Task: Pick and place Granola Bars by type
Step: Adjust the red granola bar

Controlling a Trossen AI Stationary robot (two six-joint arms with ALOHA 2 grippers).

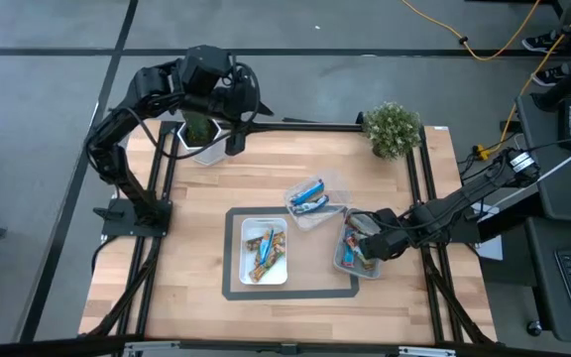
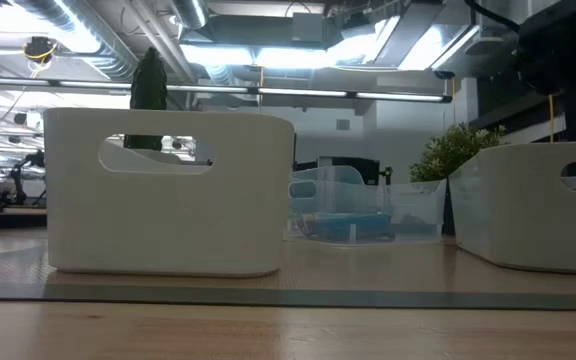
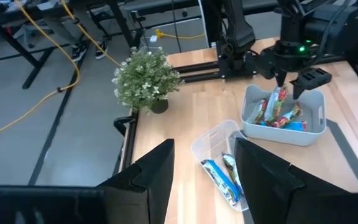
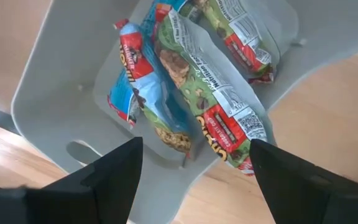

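Granola bars lie in three containers. Gold-brown bars (image 1: 265, 252) fill the white tray (image 1: 244, 230) at the table's middle. Blue-silver bars (image 1: 308, 195) lie in a clear tub (image 1: 327, 180) beyond it, and the left wrist view shows these bars (image 3: 221, 177) too. Red, blue and green wrapped bars (image 4: 185, 81) lie in the right white tray (image 4: 55, 87). My right gripper (image 4: 194, 162) hovers open just above that tray (image 1: 343, 266), fingers on either side of the bars and touching none. My left gripper (image 3: 204, 180) is open and empty, held high over the far left corner (image 1: 234, 139).
A small potted plant (image 1: 393, 129) stands at the far right corner, and a white pot with a green plant (image 1: 199, 134) sits under the left arm. A dark outline (image 1: 228, 288) frames the middle tray. Bare wood lies along the near edge and the left side.
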